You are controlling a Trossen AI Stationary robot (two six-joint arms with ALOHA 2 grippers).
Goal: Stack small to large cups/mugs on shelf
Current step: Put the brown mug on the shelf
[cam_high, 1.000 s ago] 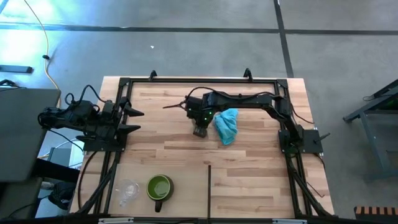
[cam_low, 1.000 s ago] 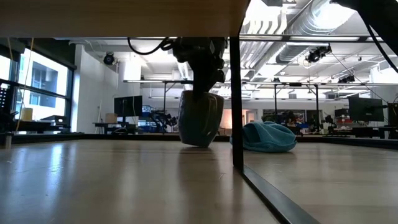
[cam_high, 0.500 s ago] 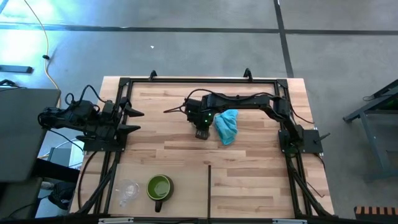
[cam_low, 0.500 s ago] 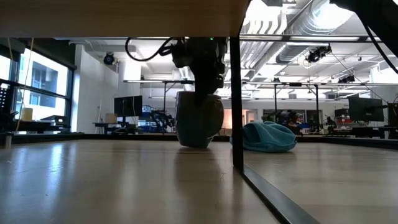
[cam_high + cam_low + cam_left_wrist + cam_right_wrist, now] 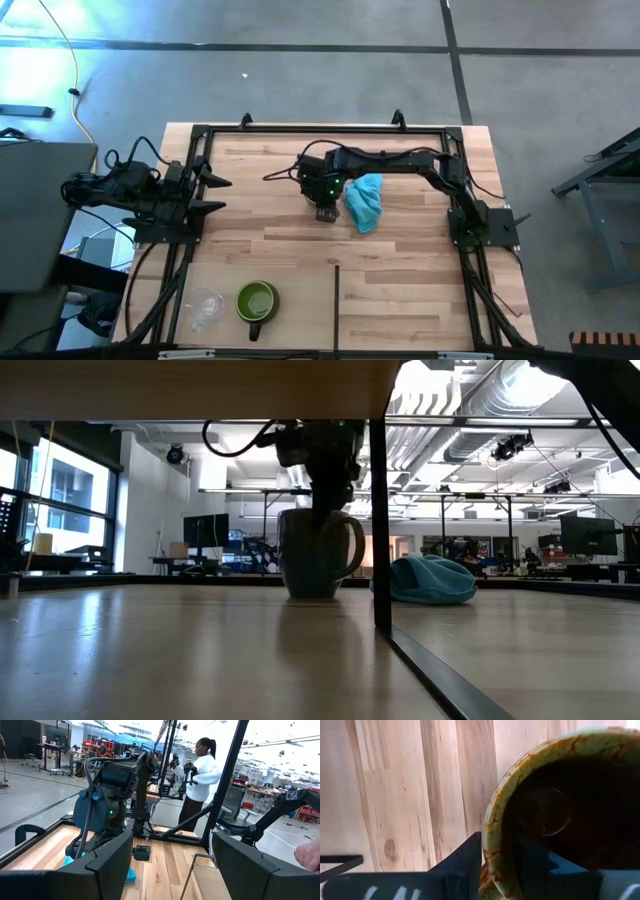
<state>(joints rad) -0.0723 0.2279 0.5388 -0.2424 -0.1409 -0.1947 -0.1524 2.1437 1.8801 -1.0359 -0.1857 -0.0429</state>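
Observation:
My right gripper (image 5: 322, 207) reaches in from the right and is partly open around the brown mug's rim. The mug stands upright on its base on the wooden table, left of the light-blue cloth (image 5: 365, 201). The green mug (image 5: 256, 301) and the tiny clear cup (image 5: 207, 306) stand side by side on the pale wooden shelf (image 5: 410, 300) at the near edge. In the low view the shelf's underside (image 5: 200, 385) shows at the top. My left gripper (image 5: 170, 870) is open and empty at the table's left edge. My right gripper has let go of the brown mug but is still astride its rim (image 5: 492, 837), with one finger (image 5: 462, 865) outside the wall and the other (image 5: 540, 865) inside. The fingers come from above, pointing down. The mug stands upright with its base on the table and its handle (image 5: 352, 545) free.
Black frame rails (image 5: 320, 130) run round the table's far and side edges. A thin dark post (image 5: 380, 510) stands under the shelf. A person (image 5: 200, 775) stands in the room beyond the table. Bare wood lies between the brown mug and the shelf.
My right gripper has lowered the brown mug a little and brought it from tilted to upright. The mug's base now rests flat on the table, and its handle now shows at the side in the low view.

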